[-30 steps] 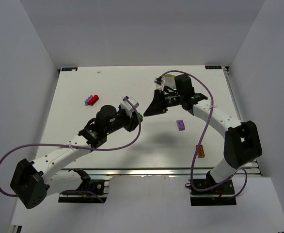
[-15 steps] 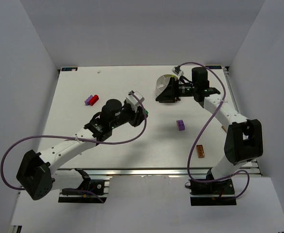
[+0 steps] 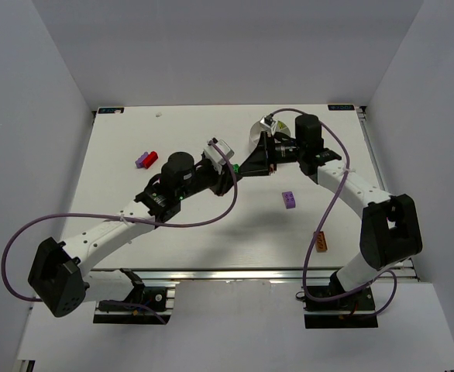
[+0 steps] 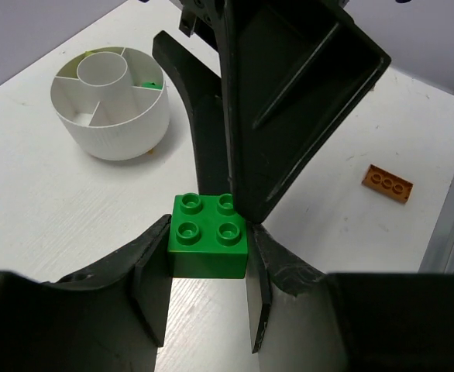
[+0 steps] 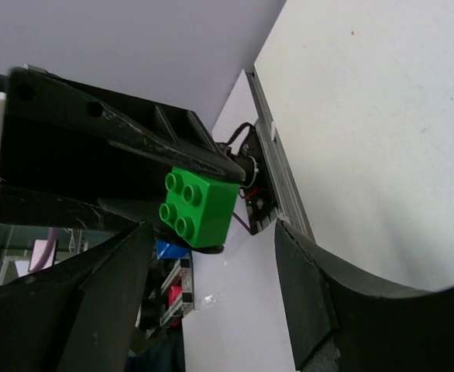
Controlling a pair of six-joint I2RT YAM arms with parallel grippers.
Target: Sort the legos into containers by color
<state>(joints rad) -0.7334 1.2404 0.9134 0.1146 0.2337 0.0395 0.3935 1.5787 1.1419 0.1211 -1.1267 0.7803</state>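
My left gripper (image 4: 209, 246) is shut on a green lego (image 4: 209, 235) and holds it above the table; it also shows in the top view (image 3: 232, 170). My right gripper (image 3: 244, 165) is open and points at it, tip to tip. In the right wrist view the green lego (image 5: 200, 205) sits just beyond my open right gripper (image 5: 211, 287). One right finger (image 4: 289, 101) reaches the brick's far right corner. The round white dish (image 4: 111, 101) stands behind, with green pieces in one wedge; the right arm partly hides it in the top view (image 3: 259, 128).
A purple lego (image 3: 289, 199) lies right of centre. An orange lego (image 3: 321, 242) lies near the front right edge and shows in the left wrist view (image 4: 386, 184). A red and a purple lego (image 3: 146, 159) lie together at the left.
My left gripper carried the green lego up and to the right. My right gripper swung back toward the dish, then came left again and now meets the left gripper.
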